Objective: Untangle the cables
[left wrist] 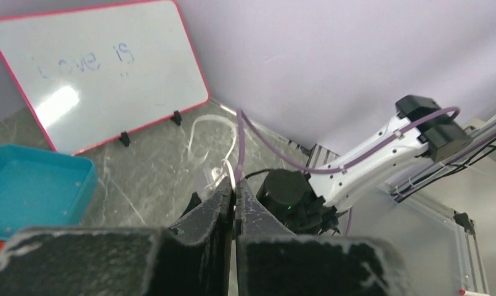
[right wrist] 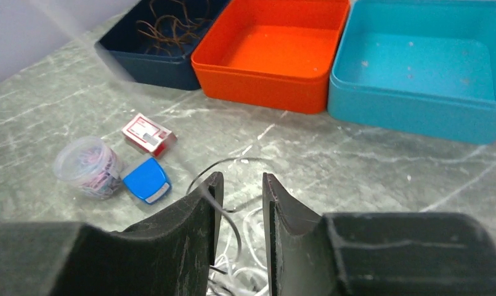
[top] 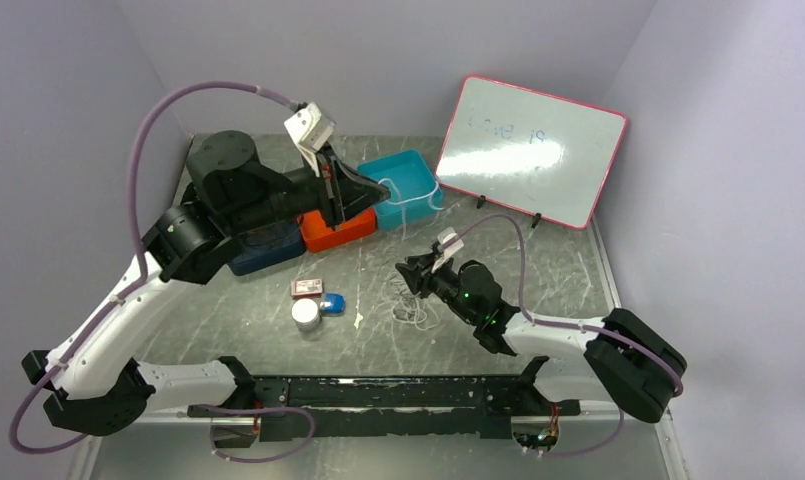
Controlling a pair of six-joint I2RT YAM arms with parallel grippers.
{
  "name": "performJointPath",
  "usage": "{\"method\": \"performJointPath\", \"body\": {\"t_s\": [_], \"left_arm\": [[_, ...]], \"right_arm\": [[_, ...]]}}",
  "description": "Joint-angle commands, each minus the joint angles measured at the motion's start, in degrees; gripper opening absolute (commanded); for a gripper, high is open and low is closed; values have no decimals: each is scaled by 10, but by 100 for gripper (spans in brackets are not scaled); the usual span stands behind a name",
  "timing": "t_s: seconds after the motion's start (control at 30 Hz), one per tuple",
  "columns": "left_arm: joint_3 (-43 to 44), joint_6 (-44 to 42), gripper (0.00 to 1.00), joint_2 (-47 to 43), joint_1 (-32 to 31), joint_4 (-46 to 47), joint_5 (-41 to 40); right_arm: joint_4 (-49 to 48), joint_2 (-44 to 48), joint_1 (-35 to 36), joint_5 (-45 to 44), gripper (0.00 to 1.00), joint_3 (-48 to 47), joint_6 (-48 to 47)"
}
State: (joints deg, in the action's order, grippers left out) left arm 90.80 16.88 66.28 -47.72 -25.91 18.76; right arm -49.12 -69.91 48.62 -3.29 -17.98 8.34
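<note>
Two arms are seen from above over a grey marbled table point(top: 563, 285). The left gripper point(top: 376, 188) is held high beside the teal bin point(top: 403, 216), and a white cable point(top: 425, 203) is draped from it across that bin's front wall. A loose heap of cables point(top: 410, 305) lies on the table in front of the bins, and the right gripper point(top: 412, 272) is set low at the heap's far edge. An orange bin point(top: 343, 237) and a navy bin point(top: 268, 257) are lined up left of the teal one. A whiteboard point(top: 533, 150) is propped at the back right. A small red box point(top: 306, 288), a blue case point(top: 332, 303) and a lidded tub point(top: 305, 314) are grouped left of the heap. From the left wrist, the fingers are shown pressed together, the white cable pinched at their tips and curving away toward the whiteboard. From the right wrist, the jaws are seen partly apart with nothing clamped. A thin dark cable point(right wrist: 236, 229) is seen beyond the fingers, with white strands lying on the table beneath. Brown cord point(right wrist: 177, 24) is seen in the navy bin.
</note>
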Motion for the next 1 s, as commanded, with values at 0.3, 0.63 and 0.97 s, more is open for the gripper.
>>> {"method": "performJointPath", "body": {"t_s": [0.3,0.63,0.97], "left_arm": [[232,-14,7,69,-3,-74,-33],[418,-48,7,128,-3,-118,-115],[378,-66,7,56,-3,-16,-228]], "right_arm": [[-41,-36,2,-84,33,58,50],[-27,-31,3,-122,32,95,92],[54,-2,3,-183,32,108,141]]}}
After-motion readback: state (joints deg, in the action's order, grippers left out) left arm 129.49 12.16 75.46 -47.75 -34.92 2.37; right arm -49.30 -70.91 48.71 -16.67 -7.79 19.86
